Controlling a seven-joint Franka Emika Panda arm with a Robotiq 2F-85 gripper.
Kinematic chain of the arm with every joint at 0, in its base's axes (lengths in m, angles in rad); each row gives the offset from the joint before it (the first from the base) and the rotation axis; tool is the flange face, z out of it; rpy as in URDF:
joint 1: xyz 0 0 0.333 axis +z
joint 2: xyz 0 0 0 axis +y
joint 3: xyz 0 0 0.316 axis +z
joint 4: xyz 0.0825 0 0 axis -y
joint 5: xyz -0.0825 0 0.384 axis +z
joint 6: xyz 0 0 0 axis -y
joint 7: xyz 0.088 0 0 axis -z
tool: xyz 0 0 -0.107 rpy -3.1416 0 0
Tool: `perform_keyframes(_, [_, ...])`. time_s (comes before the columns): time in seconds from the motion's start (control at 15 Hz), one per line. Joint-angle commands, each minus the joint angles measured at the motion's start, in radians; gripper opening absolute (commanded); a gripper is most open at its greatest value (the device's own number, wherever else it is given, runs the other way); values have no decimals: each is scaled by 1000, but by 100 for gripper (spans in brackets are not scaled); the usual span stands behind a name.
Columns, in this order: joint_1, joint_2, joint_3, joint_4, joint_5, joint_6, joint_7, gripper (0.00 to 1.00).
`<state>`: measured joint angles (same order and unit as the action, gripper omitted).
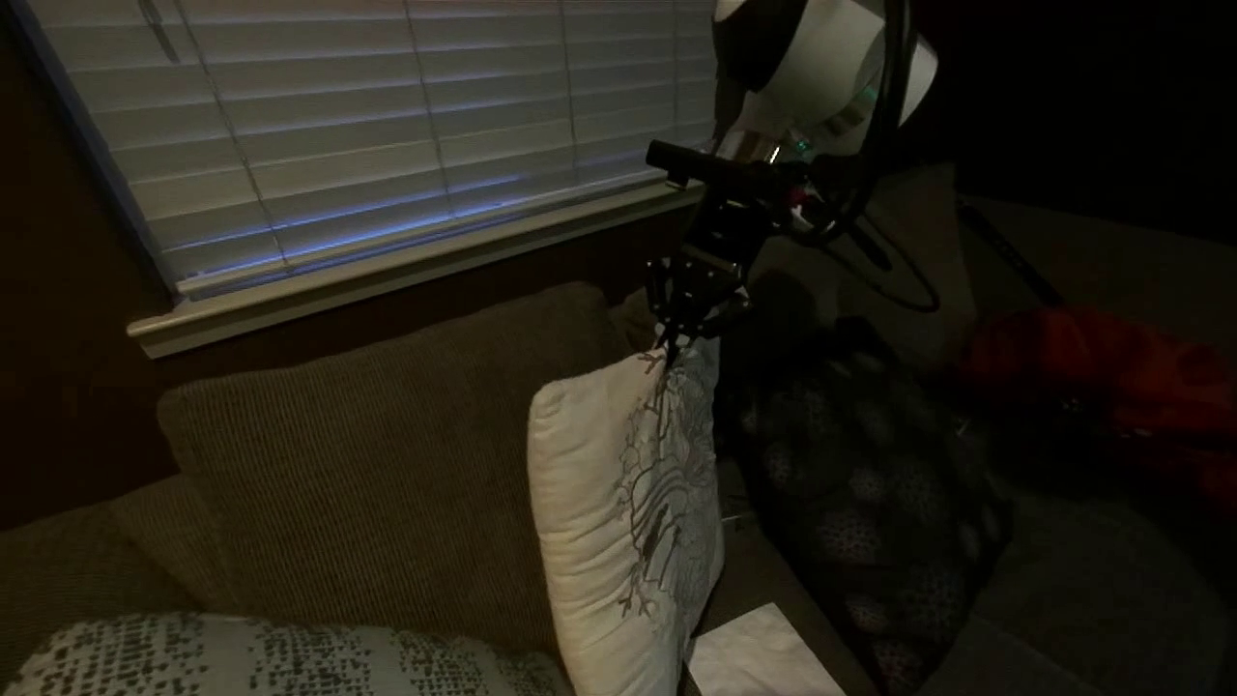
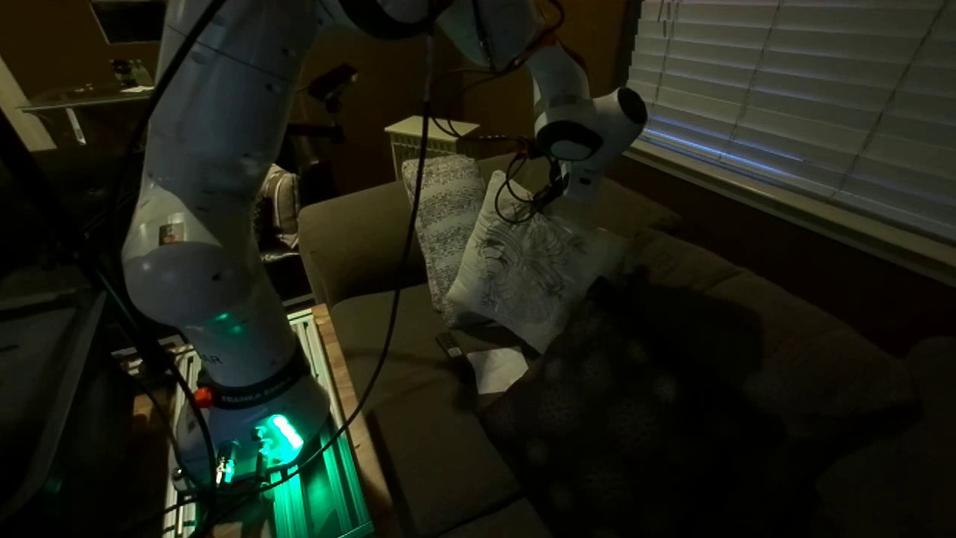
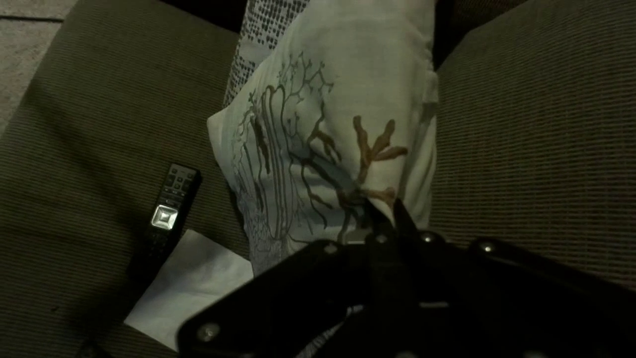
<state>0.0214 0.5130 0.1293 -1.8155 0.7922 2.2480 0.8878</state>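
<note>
- We see the gripper (image 3: 385, 208) pinching the top of a branch-print throw pillow (image 1: 618, 493).
- Pillow stands on the sofa (image 2: 403, 388), beside its back cushion (image 1: 367, 464).
- We note remote control (image 3: 166, 217) and white paper (image 3: 198, 286) on sofa seat.

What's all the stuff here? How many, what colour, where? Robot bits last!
Window blinds: 1 set, white, high up
Windowsill: 1, pale, under the blinds
Couch: 1, brownish, below the windowsill
Speckled pillow: 1, pale with dark marks, at one couch end
Dark pillow: 1, dark with pale spots, on the couch
White pillow: 1, white with brownish branches, between the other pillows
Remote: 1, black and silver, on the couch seat
Paper: 1, white, beside the remote
Mystery thing: 1, red, past the dark pillow
Stand: 1, pale, beyond the couch
Background bits: many, mostly too dark to name
Arm: 1, white and black, over the couch
Cables: several, black, along the arm
Fingers: 2, black, pinching the white pillow's top
</note>
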Motion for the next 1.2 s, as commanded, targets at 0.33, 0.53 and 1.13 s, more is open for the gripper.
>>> perform_keyframes(0.33, [53, 33, -18, 44, 184, 51, 27, 1])
perform_keyframes(0.53, [74, 61, -37, 69, 167, 85, 76, 1])
perform_keyframes(1.13, [119, 135, -105, 160, 73, 98, 236, 1])
